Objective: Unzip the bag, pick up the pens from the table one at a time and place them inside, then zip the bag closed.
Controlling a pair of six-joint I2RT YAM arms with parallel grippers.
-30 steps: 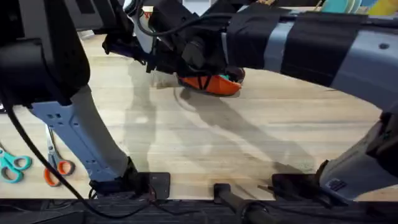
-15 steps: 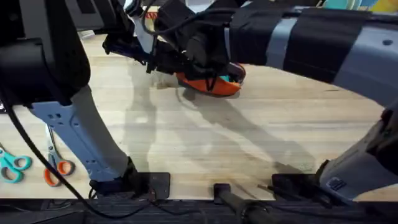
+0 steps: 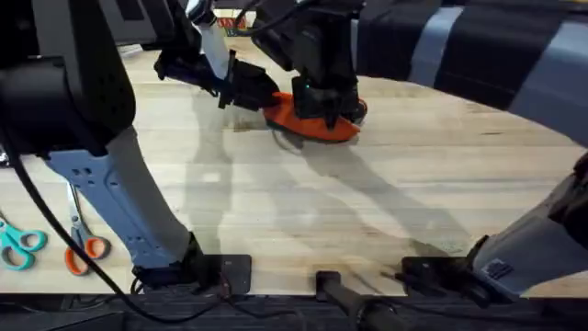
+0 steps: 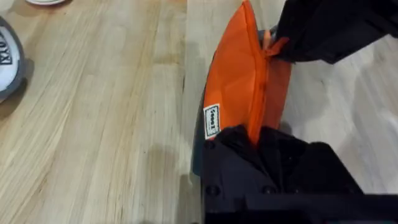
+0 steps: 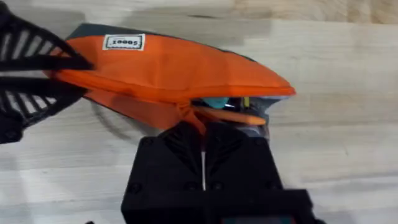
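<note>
A: Where does the bag (image 3: pixel 308 121) lie?
B: Far across the tabletop (image 3: pixel 367 193), near its middle; an orange pouch, dark grey beneath, with a small white label on its side.
A: Zipped?
B: Partly. One end gapes, and an orange pen (image 5: pixel 231 116) shows inside beside something teal. The zipper seam faces upward, the orange pull tab (image 5: pixel 186 112) at the opening.

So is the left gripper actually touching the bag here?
Touching. In the left wrist view the left gripper is shut on the end of the bag, orange fabric pinched between its fingers.
</note>
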